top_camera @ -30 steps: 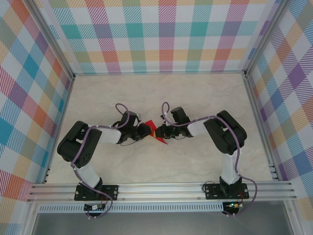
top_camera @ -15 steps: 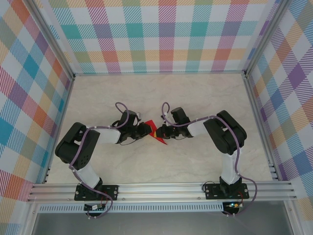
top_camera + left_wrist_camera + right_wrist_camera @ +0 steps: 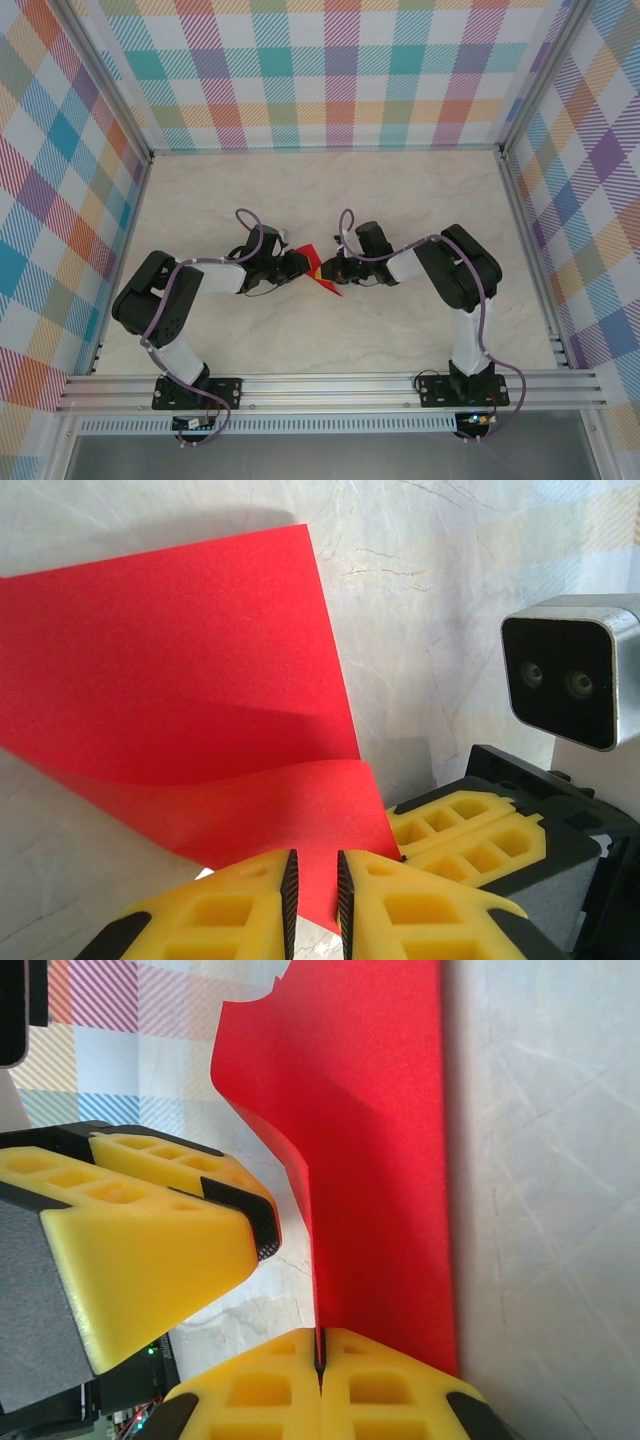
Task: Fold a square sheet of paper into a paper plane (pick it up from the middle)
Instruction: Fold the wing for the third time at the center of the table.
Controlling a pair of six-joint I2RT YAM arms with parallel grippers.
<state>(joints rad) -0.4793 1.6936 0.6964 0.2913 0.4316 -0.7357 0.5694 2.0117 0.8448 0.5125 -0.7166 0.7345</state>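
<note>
The square sheet of paper [image 3: 327, 286] is bright red and stands partly lifted off the table between my two grippers, near the middle. In the right wrist view my right gripper [image 3: 320, 1350] is shut on the sheet's [image 3: 370, 1160] near edge, and the paper rises upright from its pads. In the left wrist view my left gripper [image 3: 314, 865] has its jaws a narrow gap apart, and a curled corner of the sheet [image 3: 180, 680] shows in that gap. The right gripper's fingers [image 3: 460, 825] sit just beside it. From above, the left gripper [image 3: 302, 263] and right gripper [image 3: 322, 271] nearly touch.
The marbled tabletop [image 3: 330, 190] stretches behind and to both sides of the grippers. Plaid walls [image 3: 330, 70] close in the back and sides. An aluminium rail [image 3: 330, 385] runs along the near edge, by the arm bases.
My right gripper has closed onto the paper's edge and its wrist has shifted slightly to the right. The left gripper has kept its narrow gap and its place.
</note>
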